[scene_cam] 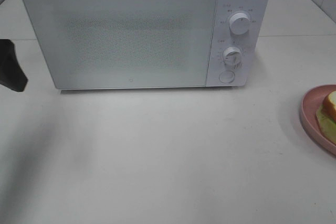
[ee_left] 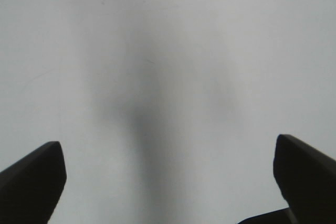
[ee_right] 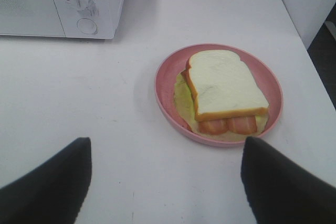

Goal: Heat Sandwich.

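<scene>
- Since the microwave (scene_cam: 142,32) stands at the back of the desk (scene_cam: 157,156) with its door flush shut, I judge the step in hand to be opening it; nothing can go inside until then.
- The door (scene_cam: 121,38) shows no handle, so the round button (scene_cam: 226,76) under the two knobs (scene_cam: 240,24) is probably the release. A square, gentle press there should serve better than prying at the door edge.
- The plate (ee_right: 163,90) sits on the desk to the right of the microwave, well apart from it and half cut off in the high view. The door's swing looks clear of it, though I cannot tell which side is hinged.
- The sandwich (ee_right: 224,88) lies flat on that plate, white slice on top, pink filling and pale green leaf showing at its edges; the stack looks loose, so carrying the plate level seems safer than pinching the bread.
- The right pincer (ee_right: 165,179) hangs spread wide and empty, short of the plate.
- The left pincer (ee_left: 168,182) is likewise wide apart, holding nothing, over bare desk at the left edge.
</scene>
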`<state>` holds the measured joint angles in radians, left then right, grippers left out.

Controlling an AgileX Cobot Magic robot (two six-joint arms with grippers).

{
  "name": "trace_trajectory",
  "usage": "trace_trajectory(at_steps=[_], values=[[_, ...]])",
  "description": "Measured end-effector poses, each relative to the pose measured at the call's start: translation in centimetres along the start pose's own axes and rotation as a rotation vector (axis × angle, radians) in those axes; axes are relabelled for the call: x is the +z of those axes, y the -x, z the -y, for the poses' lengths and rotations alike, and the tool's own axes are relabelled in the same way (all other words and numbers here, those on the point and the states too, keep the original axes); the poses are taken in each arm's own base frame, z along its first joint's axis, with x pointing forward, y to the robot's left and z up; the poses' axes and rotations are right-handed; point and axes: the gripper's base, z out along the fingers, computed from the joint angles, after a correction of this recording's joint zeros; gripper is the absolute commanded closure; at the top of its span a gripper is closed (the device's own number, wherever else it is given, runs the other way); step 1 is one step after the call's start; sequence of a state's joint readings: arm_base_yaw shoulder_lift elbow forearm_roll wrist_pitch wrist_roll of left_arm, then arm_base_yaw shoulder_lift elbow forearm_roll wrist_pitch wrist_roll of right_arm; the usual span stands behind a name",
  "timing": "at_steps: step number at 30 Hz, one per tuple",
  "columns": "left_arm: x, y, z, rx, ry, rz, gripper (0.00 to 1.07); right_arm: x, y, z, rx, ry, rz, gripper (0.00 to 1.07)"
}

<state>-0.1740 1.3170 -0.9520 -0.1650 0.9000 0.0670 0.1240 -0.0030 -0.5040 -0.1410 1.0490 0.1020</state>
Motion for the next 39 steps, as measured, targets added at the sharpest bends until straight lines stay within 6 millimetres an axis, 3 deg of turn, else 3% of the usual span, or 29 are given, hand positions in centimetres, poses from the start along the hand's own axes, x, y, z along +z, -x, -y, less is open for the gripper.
trace_trajectory(at_steps=[2, 9, 16, 17, 27, 39], values=[[-1.0, -0.8, -2.0, -0.055, 0.019, 0.025, 0.05, 0.0, 0.0, 0.0, 0.000, 0.000, 0.000, 0.31], [-3.3, -2.7, -4.1, -0.130, 0.045, 0.084, 0.05, 0.0, 0.0, 0.0, 0.000, 0.000, 0.000, 0.31], [-5.8, -6.3, -3.1, -0.114, 0.060, 0.205, 0.05, 0.0, 0.0, 0.0, 0.000, 0.000, 0.000, 0.31], [-6.4, -7.5, -2.8, -0.107, 0.065, 0.243, 0.05, 0.0, 0.0, 0.0, 0.000, 0.000, 0.000, 0.31], [-8.8, -13.5, -1.1, -0.062, 0.091, 0.448, 0.05, 0.0, 0.0, 0.0, 0.000, 0.000, 0.000, 0.31], [-9.1, -18.9, 0.1, -0.018, 0.102, 0.489, 0.05, 0.0, 0.0, 0.0, 0.000, 0.000, 0.000, 0.31]])
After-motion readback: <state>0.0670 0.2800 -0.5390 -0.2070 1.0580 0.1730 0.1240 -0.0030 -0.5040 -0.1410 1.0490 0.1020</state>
